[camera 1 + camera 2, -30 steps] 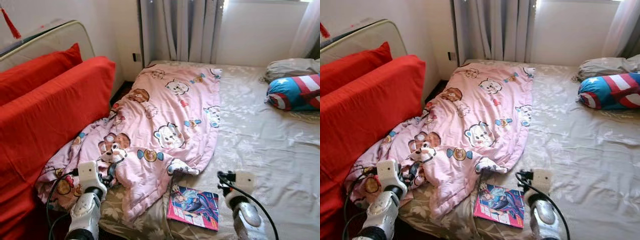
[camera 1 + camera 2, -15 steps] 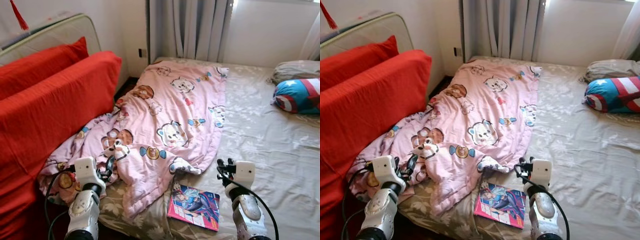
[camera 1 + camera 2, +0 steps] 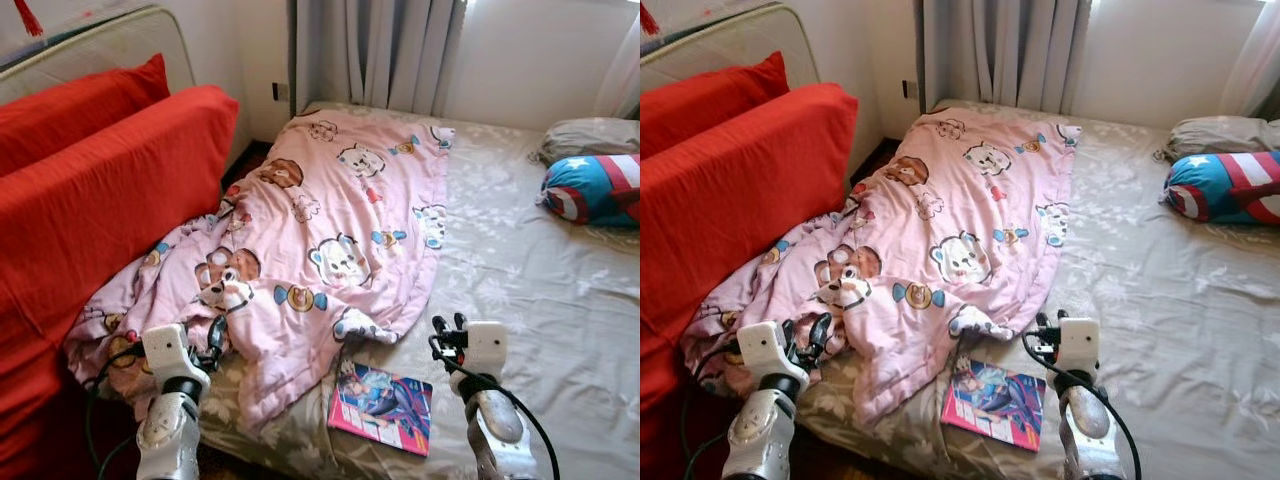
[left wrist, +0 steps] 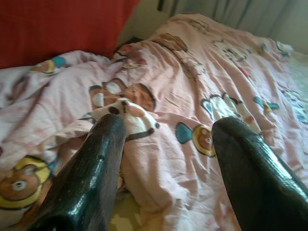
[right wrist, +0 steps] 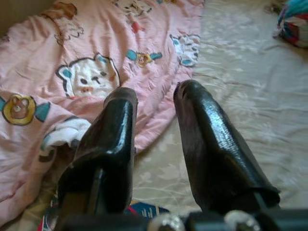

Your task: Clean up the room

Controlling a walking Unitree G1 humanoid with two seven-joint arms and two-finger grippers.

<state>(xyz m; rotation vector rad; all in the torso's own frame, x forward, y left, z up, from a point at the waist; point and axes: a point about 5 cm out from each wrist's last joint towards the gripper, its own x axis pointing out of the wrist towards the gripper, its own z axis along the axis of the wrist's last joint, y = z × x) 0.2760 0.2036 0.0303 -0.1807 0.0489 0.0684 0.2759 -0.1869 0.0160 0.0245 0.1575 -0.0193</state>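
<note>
Both arms have barely moved since a second ago, and the whole scene has shifted slightly with the head camera; nothing on the bed itself has moved. The left end effector point(image 3: 213, 335) hovers over the bunched corner of the pink cartoon quilt point(image 3: 330, 230), its fingers point(image 4: 94, 178) spread wide with nothing between them. The right end effector point(image 3: 447, 326) hangs above the grey sheet of the bed point(image 3: 540, 290), just beside the quilt's ragged lower edge, fingers point(image 5: 211, 149) slightly apart and empty. A comic book point(image 3: 382, 407) lies flat on the sheet between the two arms, just clear of the quilt's hem. Red cushions point(image 3: 100, 190) lean along the robot's left. Judging by the approach, tidying is barely begun: the quilt is crumpled and the book unshelved.
</note>
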